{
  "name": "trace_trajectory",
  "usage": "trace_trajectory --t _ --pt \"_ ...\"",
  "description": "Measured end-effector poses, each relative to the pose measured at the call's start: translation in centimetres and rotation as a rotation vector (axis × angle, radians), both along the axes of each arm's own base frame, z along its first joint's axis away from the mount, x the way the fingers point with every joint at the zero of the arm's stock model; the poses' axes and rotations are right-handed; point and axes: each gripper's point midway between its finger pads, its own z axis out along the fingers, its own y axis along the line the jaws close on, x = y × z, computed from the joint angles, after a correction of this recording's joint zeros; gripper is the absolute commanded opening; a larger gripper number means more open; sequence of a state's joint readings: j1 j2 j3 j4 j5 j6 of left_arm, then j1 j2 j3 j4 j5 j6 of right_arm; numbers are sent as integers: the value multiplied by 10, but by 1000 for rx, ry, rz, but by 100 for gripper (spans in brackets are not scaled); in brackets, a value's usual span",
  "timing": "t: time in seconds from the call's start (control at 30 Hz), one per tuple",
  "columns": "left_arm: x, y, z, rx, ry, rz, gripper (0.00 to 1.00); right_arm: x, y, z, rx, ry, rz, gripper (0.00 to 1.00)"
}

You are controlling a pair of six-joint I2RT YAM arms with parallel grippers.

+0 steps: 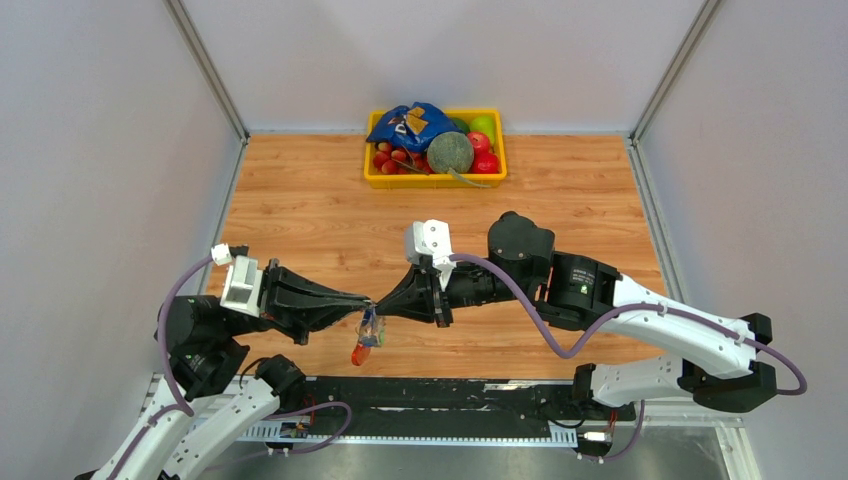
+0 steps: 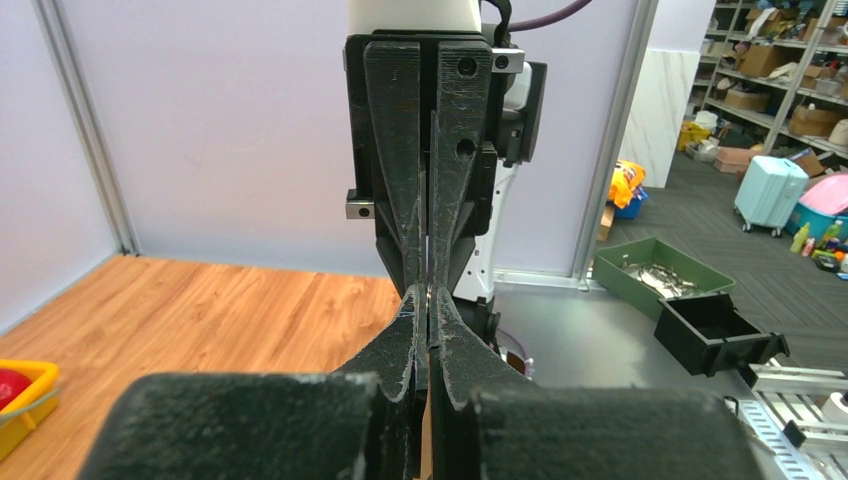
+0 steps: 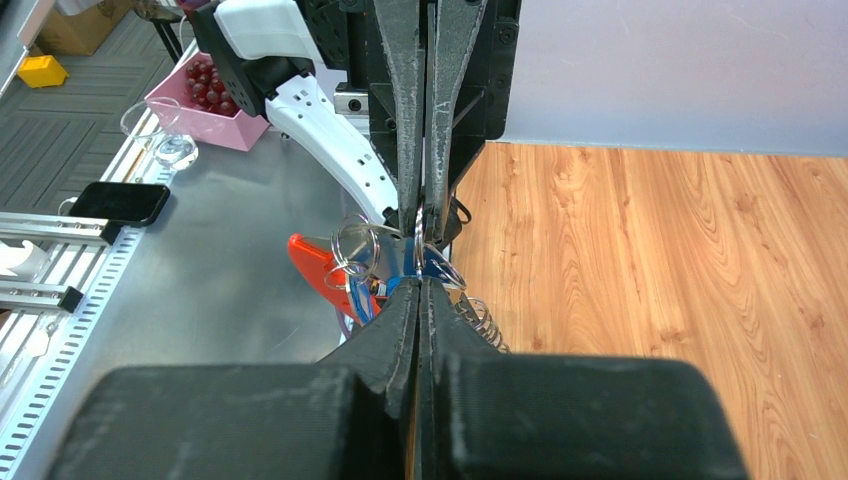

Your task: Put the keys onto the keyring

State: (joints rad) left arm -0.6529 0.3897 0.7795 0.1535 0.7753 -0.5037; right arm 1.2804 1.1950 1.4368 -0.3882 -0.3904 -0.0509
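Note:
My left gripper (image 1: 362, 305) and right gripper (image 1: 384, 306) meet tip to tip above the table's near edge, both shut. The keyring bunch (image 1: 366, 338) hangs just below them, its red clip (image 1: 359, 354) lowest. In the right wrist view my right gripper (image 3: 420, 282) is shut on a blue-headed key (image 3: 410, 264). Silver rings (image 3: 354, 240) and the red clip (image 3: 312, 268) hang to its left, and a small metal coil (image 3: 486, 324) to its right. In the left wrist view my left gripper (image 2: 428, 298) pinches a thin silvery piece of the keyring (image 2: 430, 288). I cannot make out a second key.
A yellow tray (image 1: 378, 181) with fruit, a grey round object and a blue bag stands at the table's back middle. A slotted metal rail (image 1: 440, 425) runs along the near edge. A black phone (image 3: 120, 202) and a pink box (image 3: 205, 110) lie on the metal bench on the near side of the table.

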Motion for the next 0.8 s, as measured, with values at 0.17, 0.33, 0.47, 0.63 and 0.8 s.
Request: trace_trajectory --t 0.17,0.33,0.47,0.63,0.8 --pt "-1 1 2 -9 -8 0 0 -1 1 2 9 0 9 0" --pt "-2 1 5 -19 -13 -5 0 -3 5 1 11 0 24 0" --pt "-2 0 3 -19 -12 -10 0 -3 11 -4 3 5 40 0" --pt "-3 0 2 -19 -10 -16 0 -5 13 -6 -2 8 56 0" --pt "-3 0 3 -19 -8 -18 0 -5 13 -6 -2 7 56 11"
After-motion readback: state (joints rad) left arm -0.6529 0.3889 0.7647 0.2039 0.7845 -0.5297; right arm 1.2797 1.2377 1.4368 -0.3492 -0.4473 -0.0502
